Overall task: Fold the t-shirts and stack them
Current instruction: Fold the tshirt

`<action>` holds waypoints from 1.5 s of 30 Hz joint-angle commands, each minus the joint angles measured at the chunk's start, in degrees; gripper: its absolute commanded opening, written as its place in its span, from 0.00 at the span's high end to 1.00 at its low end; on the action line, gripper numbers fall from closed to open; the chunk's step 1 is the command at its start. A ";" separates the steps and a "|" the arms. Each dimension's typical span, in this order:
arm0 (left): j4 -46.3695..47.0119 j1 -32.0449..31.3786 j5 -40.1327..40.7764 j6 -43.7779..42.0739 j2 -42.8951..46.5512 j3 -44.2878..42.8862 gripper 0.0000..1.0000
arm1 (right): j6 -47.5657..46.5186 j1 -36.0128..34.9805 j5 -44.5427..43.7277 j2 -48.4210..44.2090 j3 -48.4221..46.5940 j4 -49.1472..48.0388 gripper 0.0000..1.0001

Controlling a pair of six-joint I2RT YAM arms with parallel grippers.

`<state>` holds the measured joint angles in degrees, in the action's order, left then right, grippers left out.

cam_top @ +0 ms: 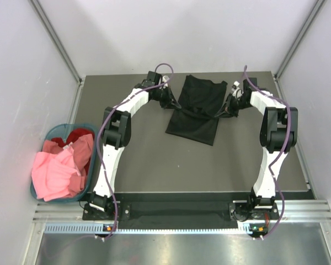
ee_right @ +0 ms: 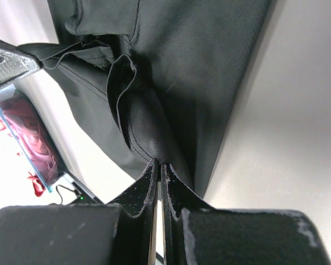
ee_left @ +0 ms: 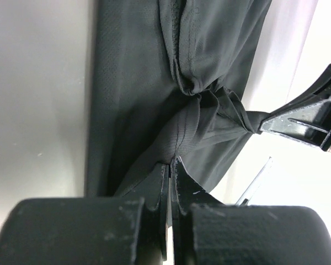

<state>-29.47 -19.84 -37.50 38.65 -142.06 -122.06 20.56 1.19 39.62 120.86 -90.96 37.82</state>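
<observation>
A plain black t-shirt (cam_top: 196, 107) is seen at the far middle of a grey table (cam_top: 154, 165), pinched at both side edges. The left gripper (cam_top: 172, 103) is pressed shut on the cloth at its left edge, and the right gripper (cam_top: 225, 112) is pressed shut on its right edge. A taut crease is drawn across the shirt between them. In the left wrist view, the fabric (ee_left: 132, 83) is gathered into bunched folds ahead of the closed fingertips (ee_left: 164, 176) (a stitched seam is visible there). In the right wrist view, a fine-weave fold (ee_right: 146, 127) is clamped between the jaws. A pink t-shirt (cam_top: 58, 174) and a red t-shirt (cam_top: 77, 136) are heaped, crumpled, in a teal basket (cam_top: 41, 149) at the table's left.
</observation>
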 commanded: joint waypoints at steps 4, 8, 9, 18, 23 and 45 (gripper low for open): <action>4.60 0.24 -1.97 0.98 -1.20 -2.31 1.00 | -0.78 1.27 0.11 1.31 -3.26 -0.38 1.00; 5.48 0.24 -1.97 2.39 -2.34 -2.74 1.00 | -0.69 1.71 -0.15 2.19 -3.87 -0.38 1.00; 5.65 0.24 -1.88 2.56 -2.35 -2.74 1.00 | -0.61 1.71 -0.15 2.36 -3.96 -0.47 1.00; 5.84 0.41 -1.10 5.73 -5.51 -7.56 0.87 | -0.08 2.06 -0.77 5.88 -8.35 0.06 0.88; 1.89 0.67 4.79 3.19 -2.09 -9.51 0.49 | 2.38 3.03 -2.43 7.11 -11.78 0.58 0.74; -8.94 1.64 15.79 -14.40 35.09 32.64 0.45 | 10.99 -21.93 -42.60 -2.91 -12.14 10.71 0.46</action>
<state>-38.76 -18.04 -21.39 25.54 -110.83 -95.44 24.71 -19.62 3.95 118.26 -103.33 50.24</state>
